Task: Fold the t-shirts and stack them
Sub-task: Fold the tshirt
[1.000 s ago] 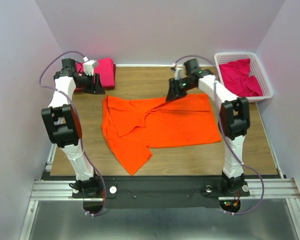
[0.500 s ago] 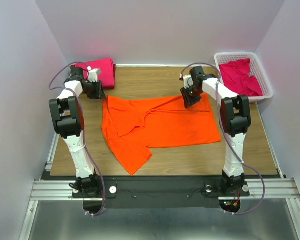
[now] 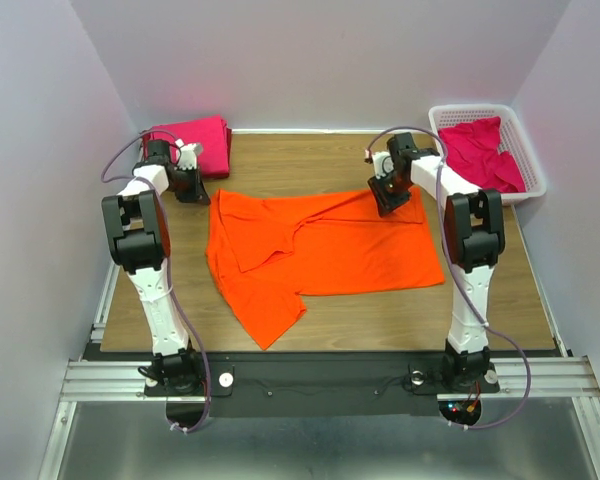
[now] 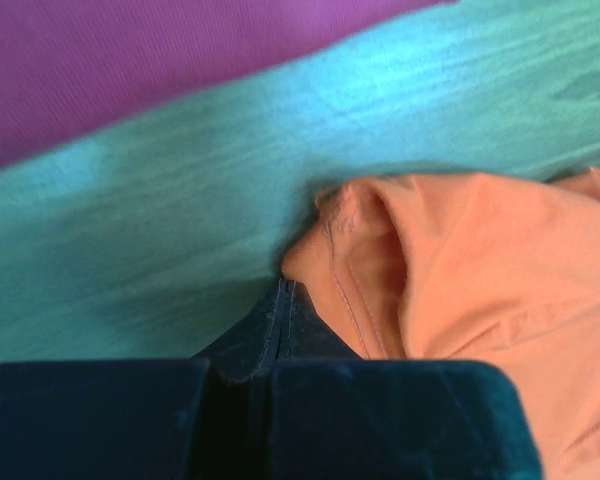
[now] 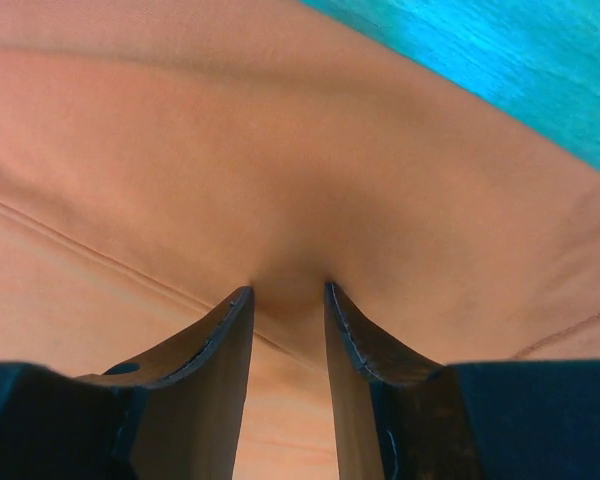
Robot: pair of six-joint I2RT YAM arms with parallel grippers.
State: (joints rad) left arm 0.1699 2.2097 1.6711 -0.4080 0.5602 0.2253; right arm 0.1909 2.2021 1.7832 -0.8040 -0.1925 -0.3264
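**Wooden table (image 3: pixel 400 320) set for a fold as both arms reach the far edge**

Wood fills the walled work cell, and an orange shirt (image 3: pixel 330 245) lies spread across the middle of it, one flap turned over on its left half. The left gripper (image 4: pixel 284 288) is fully closed, pinching the shirt's far-left corner just off the wood. The right gripper (image 5: pixel 288 292) sits on the far edge near the right corner. Its fingers are partway closed astride a raised ridge of cloth, and whether they grip it cannot be told. Two holds along one edge would let the arms carry it toward the near side in an even fold. A folded pink shirt (image 3: pixel 202 140) waits in the far-left corner, probably the base of the stack. More pink shirts (image 3: pixel 480 150) lie loose in the basket (image 3: pixel 470 107) at far right, so most of the job appears to remain.
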